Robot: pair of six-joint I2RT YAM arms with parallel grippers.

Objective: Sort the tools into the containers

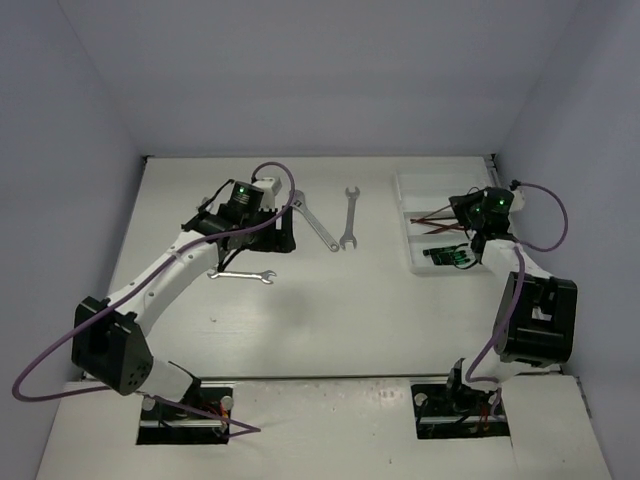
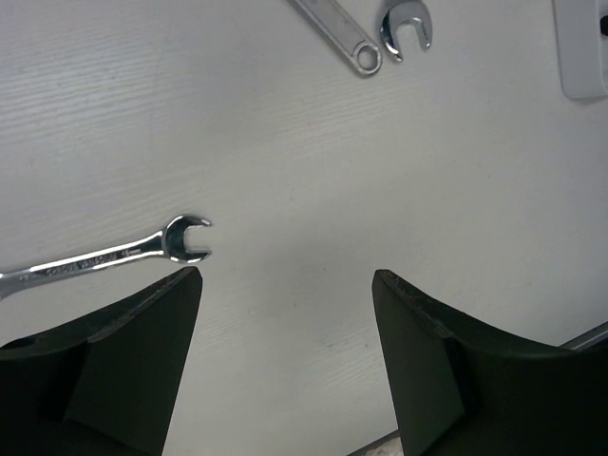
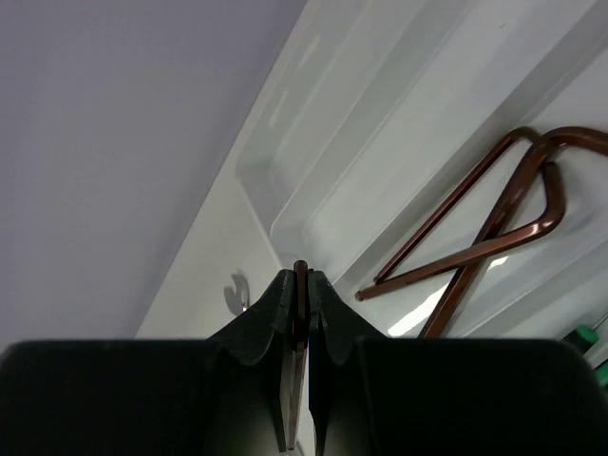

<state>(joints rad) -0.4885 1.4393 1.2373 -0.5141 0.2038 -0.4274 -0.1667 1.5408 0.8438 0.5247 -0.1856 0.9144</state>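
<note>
Left gripper (image 2: 285,277): jaws wide apart, holding nothing, well above the table (image 1: 370,310).
Small wrench (image 2: 104,254): flat on the table just ahead of one finger (image 2: 161,313). Its open head points toward the gap between the fingers, and nothing touches it.
Adjustable wrench (image 1: 315,222): flat on the table between the left gripper and the tray, well beyond the small wrench.
Open-end wrench (image 1: 350,217): just beside the adjustable wrench, their near ends close together.
Right gripper (image 3: 300,281): clamped on a thin brown hex key (image 3: 300,270), held over the tray.
Tray (image 1: 425,187): white, three long compartments, on the right side of the table.
Middle compartment: brown hex keys (image 3: 494,228) lying crossed over one another, just beyond the held key.
Near compartment: black-and-green screwdrivers (image 1: 450,257).
</note>
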